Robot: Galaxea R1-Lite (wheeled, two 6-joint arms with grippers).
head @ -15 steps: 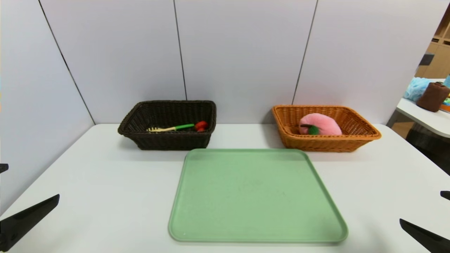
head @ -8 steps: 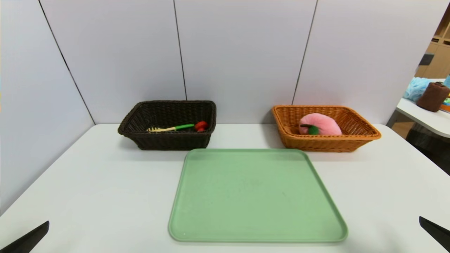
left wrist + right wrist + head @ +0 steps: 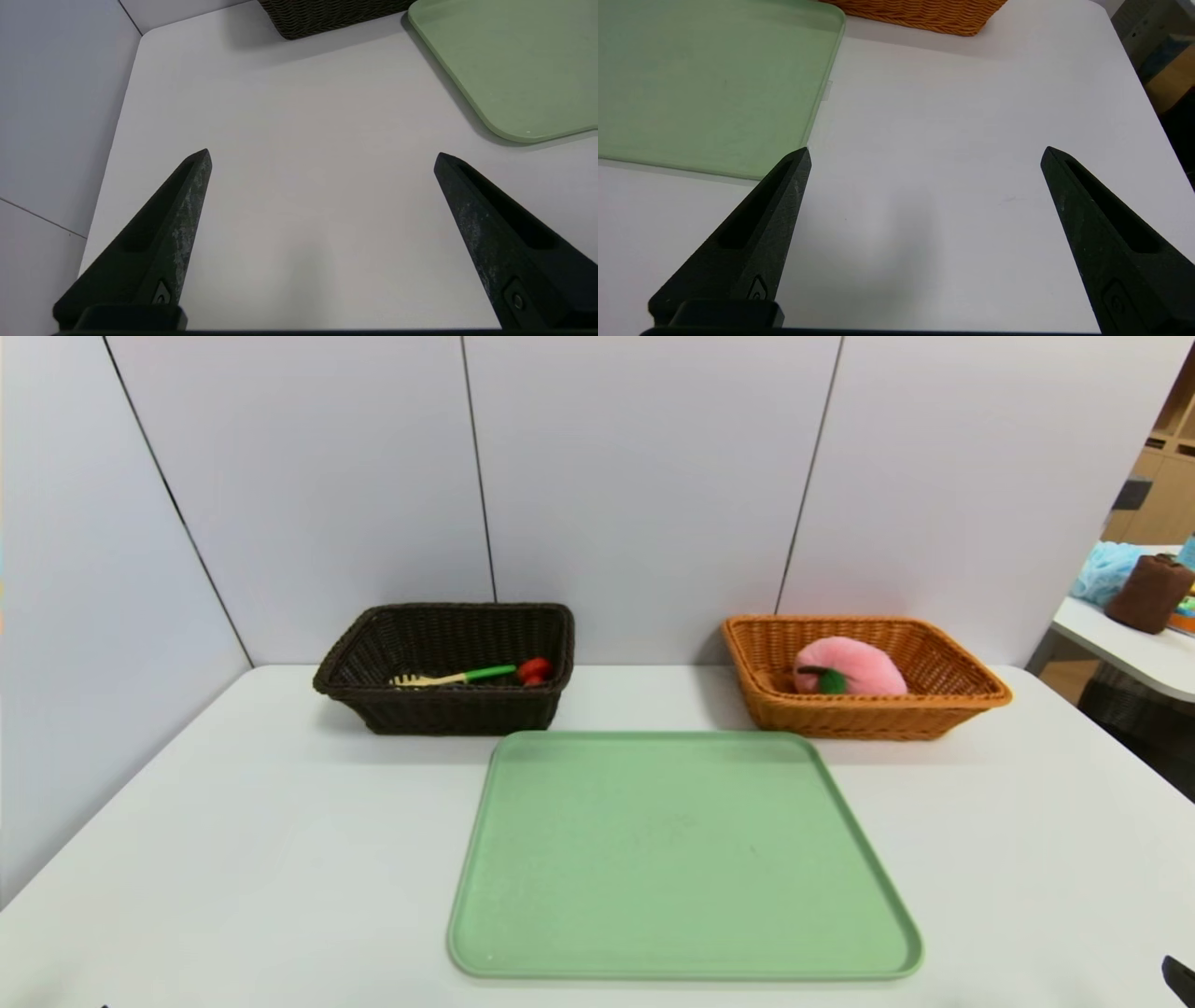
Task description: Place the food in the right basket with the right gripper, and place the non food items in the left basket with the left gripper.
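The pink plush peach [image 3: 854, 665] lies inside the orange-tan right basket [image 3: 971, 695] at the back right. In the dark brown left basket [image 3: 439, 714] at the back left lie the yellow pasta spoon with green handle [image 3: 448, 678] and the small red duck [image 3: 534, 669]. My left gripper [image 3: 322, 154] hovers open over bare table near the front left, nothing between its fingers. My right gripper [image 3: 926, 151] hovers open over bare table at the front right, beside the tray's corner; only a fingertip [image 3: 1181, 978] of it shows in the head view.
A green tray [image 3: 681, 854] lies empty in the middle of the white table [image 3: 233, 840]. Grey partition walls stand behind and to the left. The table's right edge drops off toward another table with cloths [image 3: 1134, 583].
Both grippers have drawn back toward me, sliding down and out of the head view's lower corners. The baskets and their contents have not moved.
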